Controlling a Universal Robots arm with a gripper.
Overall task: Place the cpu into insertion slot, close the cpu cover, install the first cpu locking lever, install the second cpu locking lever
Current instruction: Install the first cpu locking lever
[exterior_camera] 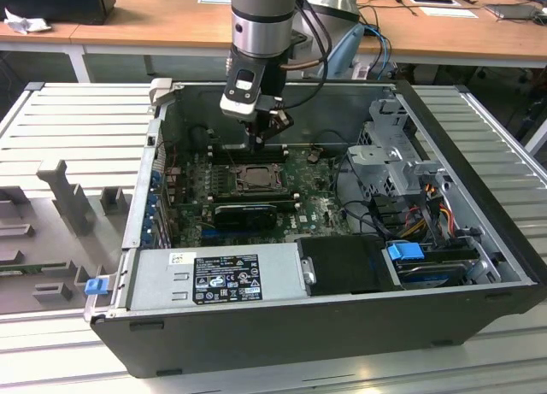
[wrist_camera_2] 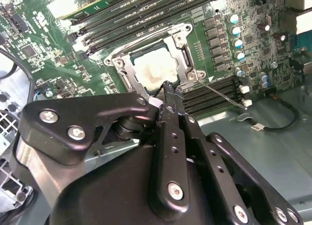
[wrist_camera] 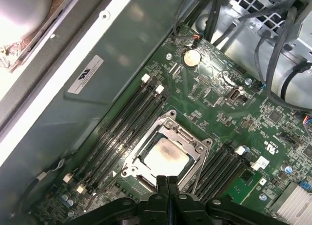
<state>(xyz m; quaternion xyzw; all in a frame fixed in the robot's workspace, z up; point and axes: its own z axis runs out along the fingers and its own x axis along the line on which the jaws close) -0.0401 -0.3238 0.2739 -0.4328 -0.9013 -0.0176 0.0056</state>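
Two steps judged done. Found cpu (wrist_camera: 165,158) seated in insertion slot (exterior_camera: 255,179), cpu cover (wrist_camera: 184,135) down over it. Spotted gripper (wrist_camera: 167,182) at slot's 12 o'clock in exterior view, jaws together, empty. Reckon first-lever stage: calls for pressing locking lever (wrist_camera_2: 220,94) down to latch.

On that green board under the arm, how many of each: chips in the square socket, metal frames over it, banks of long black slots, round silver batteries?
cpu: 1
cpu cover: 1
banks of memory slots: 2
coin battery: 1
Total: 5
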